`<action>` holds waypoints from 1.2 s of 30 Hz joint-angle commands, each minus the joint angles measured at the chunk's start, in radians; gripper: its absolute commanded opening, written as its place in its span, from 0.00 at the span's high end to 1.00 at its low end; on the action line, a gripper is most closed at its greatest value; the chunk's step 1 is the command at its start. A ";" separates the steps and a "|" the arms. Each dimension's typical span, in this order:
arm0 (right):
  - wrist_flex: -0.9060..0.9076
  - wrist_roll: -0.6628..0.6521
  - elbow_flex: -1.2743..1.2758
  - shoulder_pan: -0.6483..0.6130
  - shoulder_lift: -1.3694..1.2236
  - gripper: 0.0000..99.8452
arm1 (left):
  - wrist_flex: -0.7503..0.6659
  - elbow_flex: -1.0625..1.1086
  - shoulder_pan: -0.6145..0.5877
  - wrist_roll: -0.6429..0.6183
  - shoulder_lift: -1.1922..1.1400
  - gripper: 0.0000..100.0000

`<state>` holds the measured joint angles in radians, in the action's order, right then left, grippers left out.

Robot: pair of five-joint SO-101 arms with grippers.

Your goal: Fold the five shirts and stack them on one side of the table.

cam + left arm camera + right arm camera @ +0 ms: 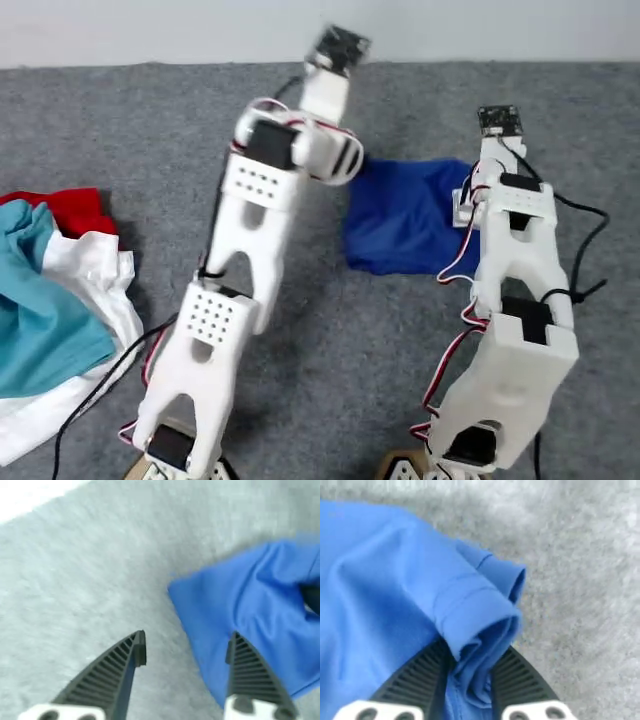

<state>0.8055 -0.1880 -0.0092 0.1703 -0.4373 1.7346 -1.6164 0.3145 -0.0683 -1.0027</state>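
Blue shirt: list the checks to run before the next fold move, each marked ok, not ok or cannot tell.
1. Right gripper clamped on the blue cloth shirt: ok, shut on a bunched fold.
2. Left gripper open: ok.
3. Left gripper has cloth between its fingers: not ok, it hovers over the shirt's edge and the grey felt table cover.
4. Shirt spread flat: not ok, crumpled.
5. Pile of red, teal and white shirts apart from the blue one: ok.
6. All five shirts present: cannot tell.
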 commanded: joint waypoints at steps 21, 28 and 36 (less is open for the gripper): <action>0.216 0.496 -0.043 0.582 0.015 0.99 | 0.021 -0.059 -0.044 -0.005 0.094 0.74; 0.305 0.497 -0.043 0.659 0.013 0.99 | 0.021 -0.059 -0.044 -0.006 0.094 0.74; 0.438 0.589 -0.046 0.745 0.024 0.98 | 0.021 -0.002 -0.044 -0.006 0.094 0.74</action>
<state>1.2029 0.3675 -0.0230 0.8730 -0.4373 1.7346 -1.6103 0.2716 -0.0683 -0.9735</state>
